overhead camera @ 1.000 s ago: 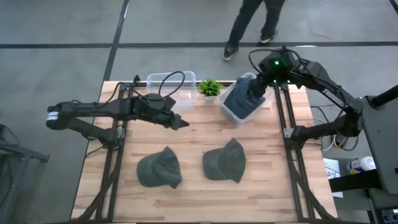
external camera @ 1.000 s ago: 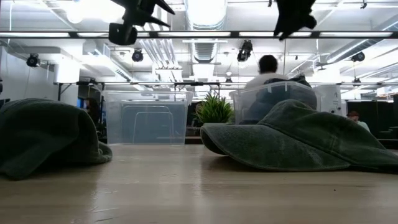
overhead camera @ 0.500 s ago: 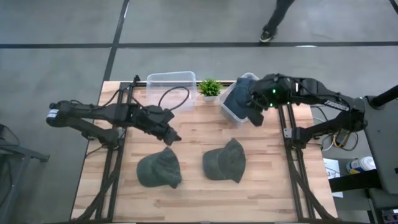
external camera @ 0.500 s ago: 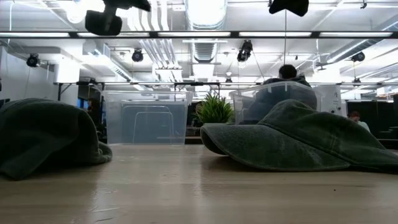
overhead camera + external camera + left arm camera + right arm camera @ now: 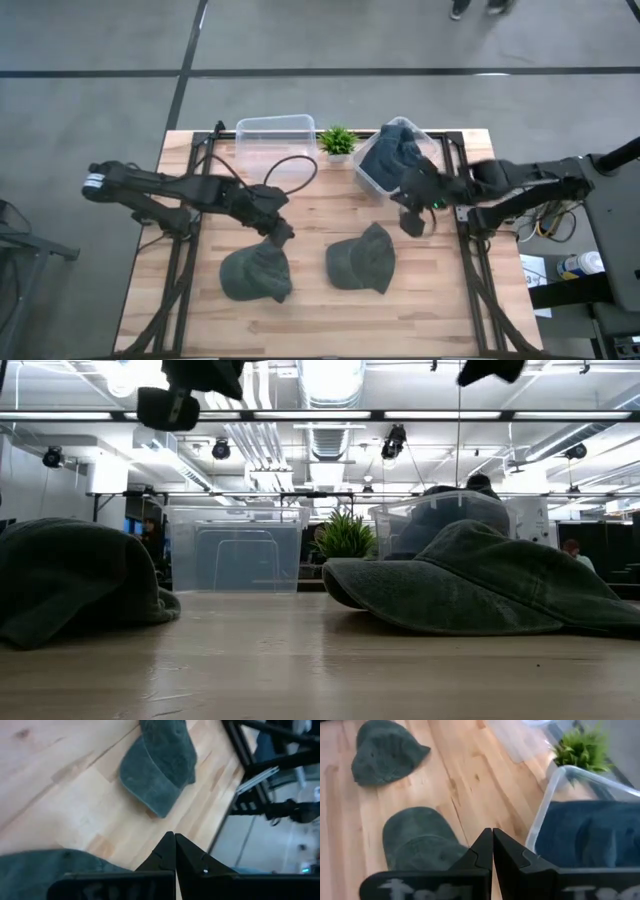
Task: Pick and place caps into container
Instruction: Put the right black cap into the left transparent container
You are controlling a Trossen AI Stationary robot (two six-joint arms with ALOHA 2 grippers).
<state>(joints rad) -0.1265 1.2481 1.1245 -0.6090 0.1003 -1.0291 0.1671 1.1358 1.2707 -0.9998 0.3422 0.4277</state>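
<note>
Two dark green caps lie flat on the wooden table: the left cap [image 5: 255, 272] [image 5: 70, 580] and the right cap [image 5: 362, 260] [image 5: 480, 580]. Dark blue caps [image 5: 395, 150] fill a clear container [image 5: 372, 180] at the far right. My left gripper [image 5: 280, 232] [image 5: 174, 840] hovers shut above the left cap's far edge [image 5: 50, 862]. My right gripper [image 5: 415, 222] [image 5: 492, 837] hangs shut in the air between the container [image 5: 545, 815] and the right cap [image 5: 420, 837]. Neither touches anything.
An empty clear container [image 5: 275, 135] stands at the far edge beside a small potted plant [image 5: 338, 140] [image 5: 582, 750]. Dark frame rails [image 5: 180, 270] run along both sides of the table. Bare wood lies between the two caps and toward the near edge.
My right gripper has left the container of blue caps, swinging toward the near edge and down toward the right cap while rolling. My left gripper has moved toward the near edge and slightly down, over the left cap. Both caps on the table lie as before.
</note>
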